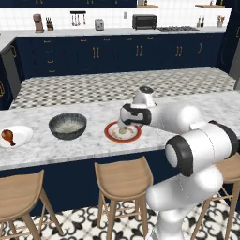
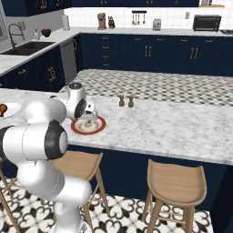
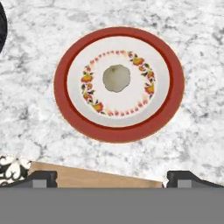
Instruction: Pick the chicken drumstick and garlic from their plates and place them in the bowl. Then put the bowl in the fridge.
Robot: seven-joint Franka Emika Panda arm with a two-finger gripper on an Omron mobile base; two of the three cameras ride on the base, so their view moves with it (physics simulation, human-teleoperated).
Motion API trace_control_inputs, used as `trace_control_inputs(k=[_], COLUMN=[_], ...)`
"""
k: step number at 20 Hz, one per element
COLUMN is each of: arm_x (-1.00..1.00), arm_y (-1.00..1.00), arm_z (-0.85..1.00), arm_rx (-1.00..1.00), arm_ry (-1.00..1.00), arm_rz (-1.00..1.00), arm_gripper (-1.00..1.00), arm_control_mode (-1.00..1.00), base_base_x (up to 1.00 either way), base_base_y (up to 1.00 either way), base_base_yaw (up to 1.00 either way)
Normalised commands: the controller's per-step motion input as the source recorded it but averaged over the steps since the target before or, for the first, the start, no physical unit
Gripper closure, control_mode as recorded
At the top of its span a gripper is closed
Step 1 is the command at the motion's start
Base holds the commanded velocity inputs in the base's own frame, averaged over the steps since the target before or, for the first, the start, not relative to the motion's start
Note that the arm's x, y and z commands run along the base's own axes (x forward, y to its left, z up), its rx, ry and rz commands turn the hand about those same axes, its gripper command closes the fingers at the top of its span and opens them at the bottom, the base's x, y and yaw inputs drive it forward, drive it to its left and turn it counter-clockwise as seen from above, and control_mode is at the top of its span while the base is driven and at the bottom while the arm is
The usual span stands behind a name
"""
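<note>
In the hand view the garlic lies at the centre of the red-rimmed plate, which sits in the upper middle of the frame on the marble counter, and the gripper hangs above it with its jaws spread wide, holding nothing. In the left base view the bowl stands left of centre, just beside that plate. The chicken drumstick rests on the white plate at the left edge.

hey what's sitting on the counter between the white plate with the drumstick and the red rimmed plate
The bowl, empty, stands between the white plate and the red-rimmed plate, apart from both, as the left base view shows.
</note>
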Motion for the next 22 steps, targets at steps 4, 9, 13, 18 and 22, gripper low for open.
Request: trace_control_inputs(k=[4, 9, 13, 18, 22], arm_x=[0.59, 0.43, 0.31, 0.33, 0.42], arm_y=[0.11, 0.16, 0.02, 0.00, 0.00], arm_z=[-0.29, -0.29, -0.30, -0.38, -0.27], arm_rx=[0.00, 0.00, 0.00, 0.00, 0.00], arm_ry=[0.00, 0.00, 0.01, 0.02, 0.00], arm_rz=[-0.01, -0.02, -0.02, -0.02, -0.03], arm_gripper=[-1.00, -1.00, -1.00, -1.00, -1.00], arm_control_mode=[-1.00, -1.00, -1.00, -1.00, -1.00], base_base_x=[0.00, 0.00, 0.00, 0.00, 0.00], base_base_y=[0.00, 0.00, 0.00, 0.00, 0.00], base_base_yaw=[0.00, 0.00, 0.00, 0.00, 0.00])
